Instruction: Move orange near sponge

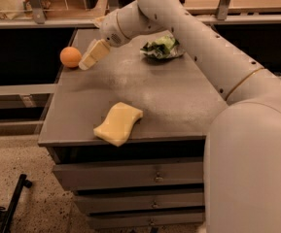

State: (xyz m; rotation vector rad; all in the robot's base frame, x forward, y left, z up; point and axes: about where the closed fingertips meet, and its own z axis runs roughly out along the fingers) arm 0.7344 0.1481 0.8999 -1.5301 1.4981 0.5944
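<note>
Your arm (203,47) fills the right side of the view. Its white body is bulky in the foreground, and it reaches up and across to the far left corner of the table. The grey table (179,106) sits on a cabinet with drawers (130,176) below its front edge.

On the table top the biggest thing is the sponge (118,124). It is pale yellow with a wavy outline and lies flat at the near edge, left of centre, with one end just over the lip. At the far side, right of centre, a crumpled green-and-white foil bag (162,47) rests partly behind your arm.

Your gripper (89,59) hangs low over the far left corner, angled down and to the left, with its pale tip just beside the orange. From here you cannot tell whether it is spread or closed up — it reads as one pale block — and it holds nothing.

The orange (70,57) sits on the far left edge of the table, just left of the gripper tip — well apart from the sponge, with most of the table's depth between them.
</note>
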